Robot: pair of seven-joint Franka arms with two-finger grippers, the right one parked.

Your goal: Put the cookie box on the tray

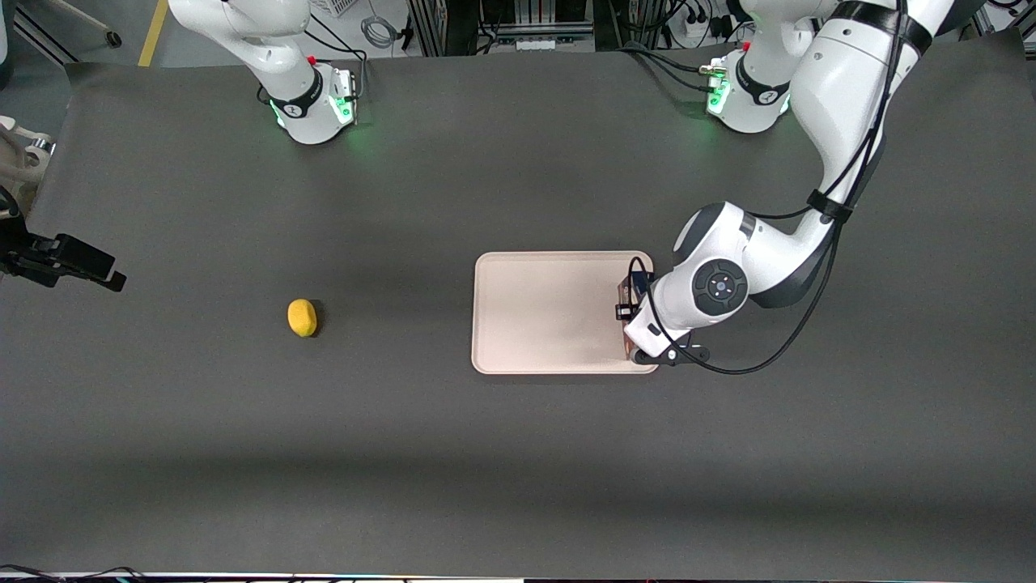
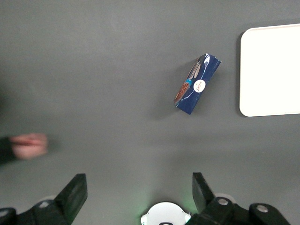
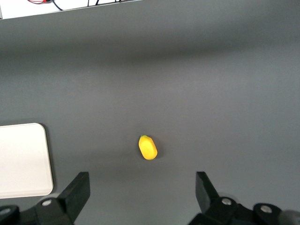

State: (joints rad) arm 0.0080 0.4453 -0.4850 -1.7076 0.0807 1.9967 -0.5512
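Observation:
In the front view the pale pink tray (image 1: pixel 542 316) lies mid-table. My left gripper (image 1: pixel 631 312) hangs over the tray's end toward the working arm. A dark box with brown print, the cookie box (image 1: pixel 626 287), shows under the hand at that rim, mostly hidden by the wrist. In the left wrist view the navy cookie box (image 2: pixel 197 84) lies flat on the mat, apart from a corner of the tray (image 2: pixel 272 70). There the gripper (image 2: pixel 138 183) is open, with its fingers wide apart and nothing between them.
A small yellow lemon-like lump (image 1: pixel 302 317) lies on the mat toward the parked arm's end, and also shows in the right wrist view (image 3: pixel 148 147). A blurred human hand (image 2: pixel 29 145) shows in the left wrist view. The working arm's cable (image 1: pixel 753 364) loops beside the tray.

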